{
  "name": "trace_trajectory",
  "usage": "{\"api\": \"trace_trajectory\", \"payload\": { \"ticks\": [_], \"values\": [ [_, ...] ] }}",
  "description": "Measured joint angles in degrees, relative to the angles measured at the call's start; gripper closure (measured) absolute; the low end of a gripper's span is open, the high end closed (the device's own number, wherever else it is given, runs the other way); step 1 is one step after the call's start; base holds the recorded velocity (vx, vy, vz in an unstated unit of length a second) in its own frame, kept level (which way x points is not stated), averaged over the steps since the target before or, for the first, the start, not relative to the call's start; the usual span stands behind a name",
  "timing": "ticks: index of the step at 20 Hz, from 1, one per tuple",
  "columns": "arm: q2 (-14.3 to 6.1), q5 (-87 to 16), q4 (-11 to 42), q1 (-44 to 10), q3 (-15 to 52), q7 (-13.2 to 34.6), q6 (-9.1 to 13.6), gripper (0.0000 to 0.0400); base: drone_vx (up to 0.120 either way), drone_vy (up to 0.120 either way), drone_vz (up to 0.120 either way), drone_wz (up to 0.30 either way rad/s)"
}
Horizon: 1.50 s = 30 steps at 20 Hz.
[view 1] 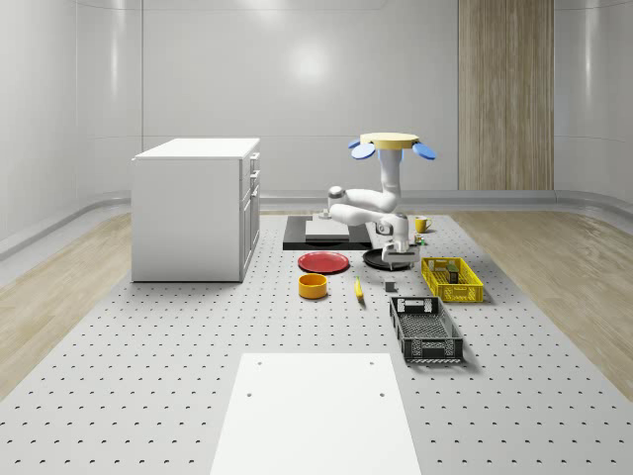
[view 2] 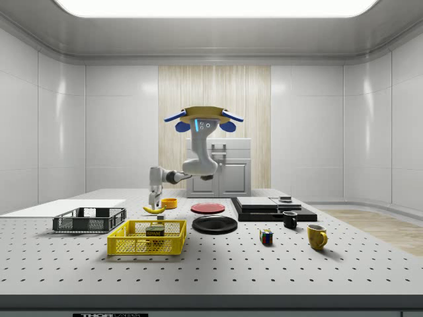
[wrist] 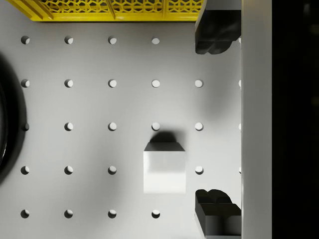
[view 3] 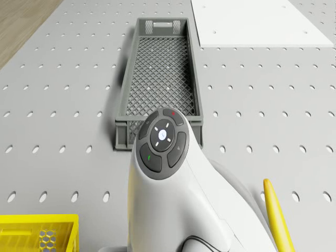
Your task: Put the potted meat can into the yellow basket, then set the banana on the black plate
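The gripper (wrist: 215,122) hangs with its jaws spread wide and nothing between them; both dark fingertips (wrist: 214,32) frame bare perforated table (view 1: 198,327). It points straight down, above the table, over a small pale block (wrist: 164,172) that sits between the black plate (view 1: 381,260) and the yellow basket (view 1: 452,278). The drone (view 1: 398,142) hovers high over this same stretch of table, about above the plate

The coming move, as I judge it, turns on the banana (view 1: 358,288): it lies on the table beside the gripper, toward the whole-scene view's left and a little nearer that camera, apart from the fingers and outside the jaws. Its long axis runs roughly away from that camera, so the jaws would likely need to close across its narrow width. It is slim, yellow and gently curved, lying flat near the orange bowl (view 1: 313,286)

The potted meat can (view 2: 155,231) already stands inside the yellow basket, so that step looks done. The black plate lies bare, near the banana, on the far side of the gripper from it
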<state>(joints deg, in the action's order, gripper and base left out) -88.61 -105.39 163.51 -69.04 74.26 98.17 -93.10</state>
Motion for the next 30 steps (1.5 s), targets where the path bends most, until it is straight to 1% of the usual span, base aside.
{"api": "trace_trajectory", "payload": {
  "ticks": [2,21,30],
  "values": [
    [0.0,0.0,0.0,0.0,0.0,0.0,0.0,0.0000,0.000,-0.120,-0.080,0.000],
    [0.1,0.0,0.0,0.0,0.0,0.0,0.0,0.0000,0.000,-0.120,0.000,0.000],
    [0.1,0.0,0.0,0.0,0.0,0.0,0.1,0.0000,0.120,-0.120,0.000,0.000]
  ]
}}
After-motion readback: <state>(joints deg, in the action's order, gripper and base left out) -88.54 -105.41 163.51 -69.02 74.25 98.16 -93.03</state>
